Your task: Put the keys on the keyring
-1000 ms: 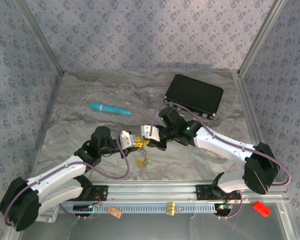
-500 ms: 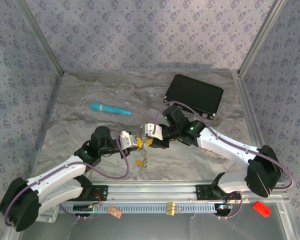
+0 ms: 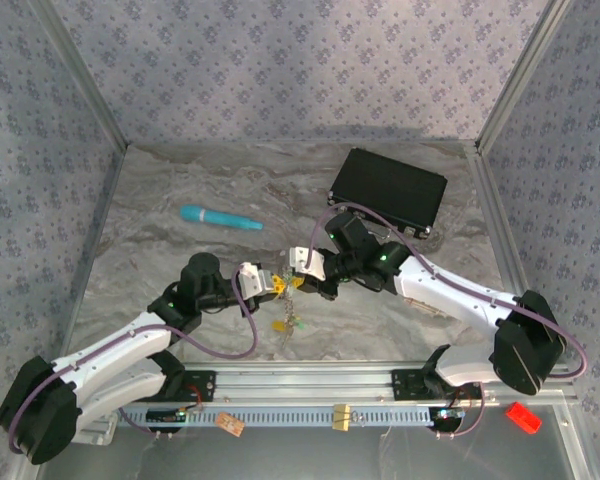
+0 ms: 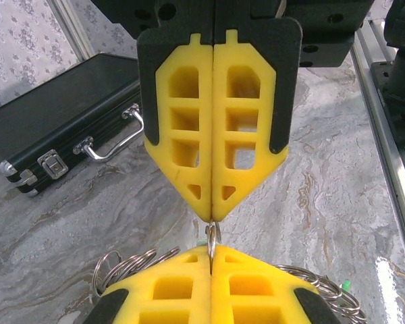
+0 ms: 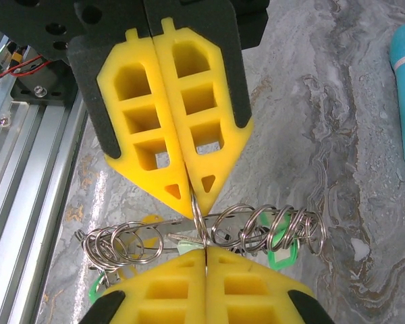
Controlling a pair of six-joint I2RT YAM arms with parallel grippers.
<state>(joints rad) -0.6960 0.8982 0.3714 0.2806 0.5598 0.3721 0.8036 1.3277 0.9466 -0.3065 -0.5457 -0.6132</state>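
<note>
Near the middle of the tabletop's (image 3: pixel 180 260) front edge, the left gripper (image 4: pixel 211 260) and right gripper (image 5: pixel 206 260) meet tip to tip, both clamped on the keyring (image 5: pixel 256 226); it runs crosswise to them, and the keys (image 3: pixel 290 322) trail toward the front edge

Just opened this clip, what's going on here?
Both arms meet mid-table. The left tool and right tool are shut, tip to tip, pinching a thin loop of the keyring cluster. Green-headed keys sit among its small split rings. Whether another key is being threaded on cannot be told. A black case and teal pen lie aside.
</note>
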